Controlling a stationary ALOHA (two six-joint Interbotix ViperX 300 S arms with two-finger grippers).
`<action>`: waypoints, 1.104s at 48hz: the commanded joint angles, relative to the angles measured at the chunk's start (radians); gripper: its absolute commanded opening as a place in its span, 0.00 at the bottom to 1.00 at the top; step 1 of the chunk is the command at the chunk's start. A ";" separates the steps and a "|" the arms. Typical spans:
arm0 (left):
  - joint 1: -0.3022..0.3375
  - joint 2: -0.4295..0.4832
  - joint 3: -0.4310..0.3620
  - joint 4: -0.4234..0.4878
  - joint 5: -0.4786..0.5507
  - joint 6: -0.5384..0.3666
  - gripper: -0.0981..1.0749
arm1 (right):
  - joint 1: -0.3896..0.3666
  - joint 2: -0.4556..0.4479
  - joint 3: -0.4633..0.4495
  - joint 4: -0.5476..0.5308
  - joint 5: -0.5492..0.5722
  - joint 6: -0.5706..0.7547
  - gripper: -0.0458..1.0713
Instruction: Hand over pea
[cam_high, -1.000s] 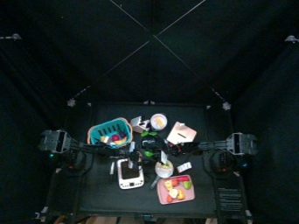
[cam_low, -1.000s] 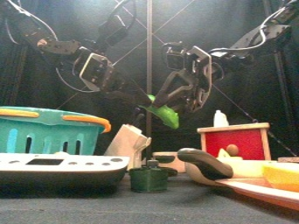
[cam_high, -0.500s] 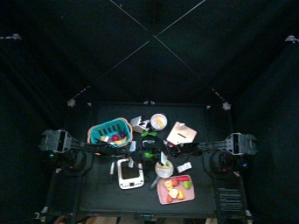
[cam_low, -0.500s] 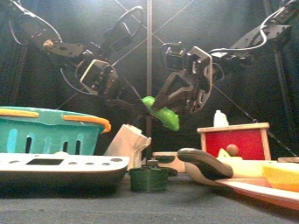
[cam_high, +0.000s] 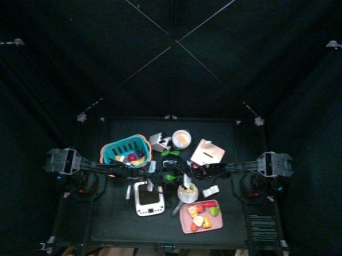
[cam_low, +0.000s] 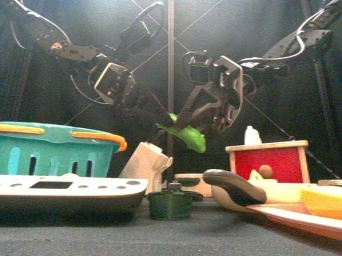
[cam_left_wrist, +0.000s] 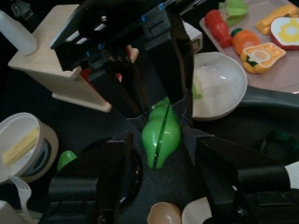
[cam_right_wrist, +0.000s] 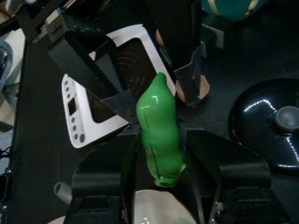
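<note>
Because the pea has to go from one arm to the other, the right pincer (cam_low: 201, 112) is squeezing the shiny green plastic pea pod (cam_low: 186, 132) high above the tabletop (cam_low: 80, 240). The left pincer (cam_low: 150, 108) is reaching in with its jaws spread wide around the pod's far end, not clamping it yet.

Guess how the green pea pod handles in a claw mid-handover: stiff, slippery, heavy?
The pea pod probably is stiff: it juts straight from the right claw without drooping. Its surface looks glossy and its ends taper, so it may slip or pivot. Likely light: it stays up in the front view between the right claw and the open left claw.
</note>
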 joint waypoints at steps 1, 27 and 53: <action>0.000 -0.020 -0.021 0.008 -0.003 0.002 0.82 | 0.000 -0.020 -0.021 0.000 -0.006 0.000 0.60; 0.002 -0.014 -0.023 0.040 -0.003 0.002 0.61 | 0.000 -0.018 -0.020 0.000 -0.006 0.000 0.60; 0.002 -0.018 -0.018 0.037 -0.003 0.000 0.58 | -0.002 -0.018 -0.015 -0.015 -0.006 -0.003 0.79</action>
